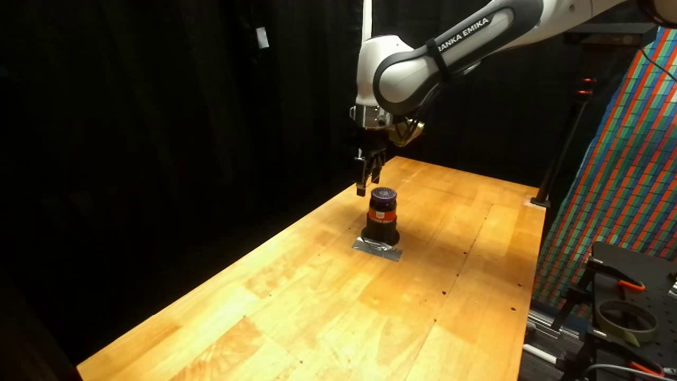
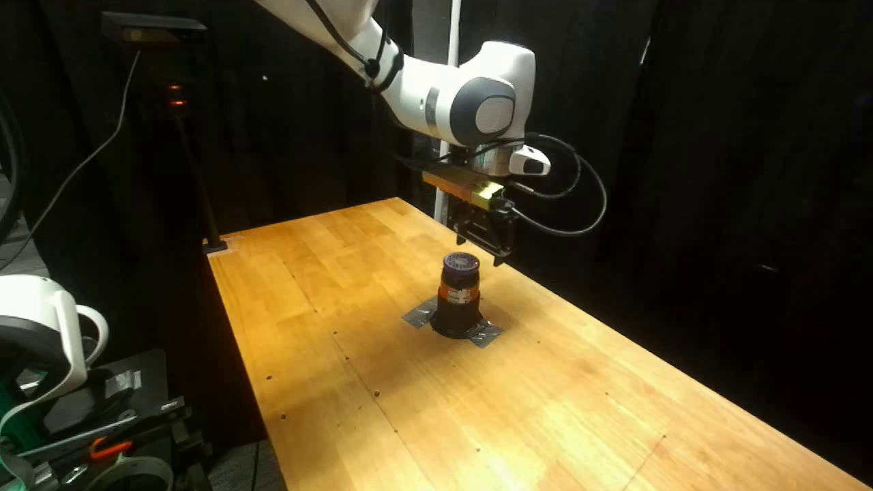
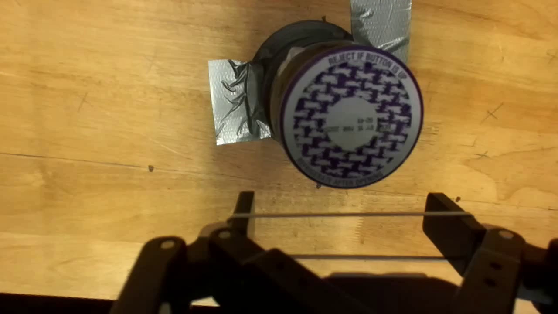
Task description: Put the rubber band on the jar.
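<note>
Wooden table (image 1: 328, 301), jar (image 3: 344, 115) with "BUTTON" lettering (image 3: 377, 59), rubber band (image 3: 340, 214) across spread claw (image 1: 368, 187).

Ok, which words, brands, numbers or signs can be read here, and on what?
"REJECT IF BUTTON IS UP": jar lid, upper edge.
"AFTER OPENING": same jar lid, preceding word unclear.
"RANKA EMIKA": arm, start hidden.
Too blurred: central print on jar lid; jar label.

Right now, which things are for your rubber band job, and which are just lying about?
For the job:
rubber band, stretched across the open gripper
jar
black holder under the jar
silver tape at the holder's base, likely keeping it steady

Seem just lying about:
tape roll
orange-ended tools, kind unclear
white thing with handles, too cut off to name
</note>
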Action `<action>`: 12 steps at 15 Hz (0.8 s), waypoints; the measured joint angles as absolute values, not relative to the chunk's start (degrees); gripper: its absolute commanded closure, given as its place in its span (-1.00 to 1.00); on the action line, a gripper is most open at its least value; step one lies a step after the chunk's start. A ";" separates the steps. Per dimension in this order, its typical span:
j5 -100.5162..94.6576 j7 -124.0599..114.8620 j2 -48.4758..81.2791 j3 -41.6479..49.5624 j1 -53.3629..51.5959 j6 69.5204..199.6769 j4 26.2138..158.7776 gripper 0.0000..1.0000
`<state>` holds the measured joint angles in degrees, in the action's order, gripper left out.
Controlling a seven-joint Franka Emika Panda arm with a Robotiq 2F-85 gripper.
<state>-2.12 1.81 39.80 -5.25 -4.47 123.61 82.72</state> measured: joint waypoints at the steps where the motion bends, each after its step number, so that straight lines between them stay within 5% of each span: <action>1: -2.12 1.81 41.36 -5.04 -4.56 121.85 80.59 -1.00; 12: -2.12 1.93 51.58 -4.56 -5.18 100.71 64.02 -1.00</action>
